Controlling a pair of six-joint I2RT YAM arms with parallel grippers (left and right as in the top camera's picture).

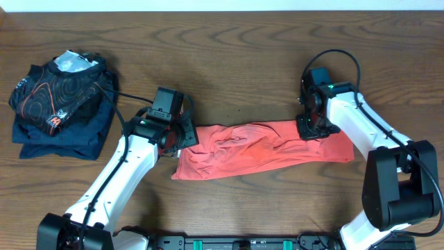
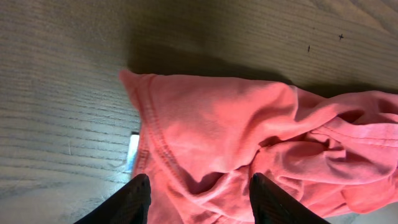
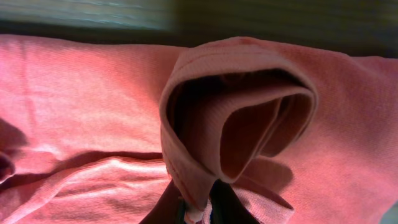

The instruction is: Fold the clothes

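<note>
Overhead shows the coral T-shirt (image 1: 260,149) bunched lengthwise on the bench (image 1: 229,42) between my 2 arms, my right end effector (image 3: 198,208) pinching a raised fold (probably to pull it flat), left end effector (image 2: 199,180) half-open above the opposite end.

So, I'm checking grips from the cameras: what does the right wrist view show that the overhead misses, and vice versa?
Only the right wrist view: a looped fold of the T-shirt pinched in the right gripper. Only the overhead: the shirt's whole length as a crumpled band, the left gripper at its left end, and a pile of dark garments at far left. Both: the coral-red shirt on the wooden table.
</note>
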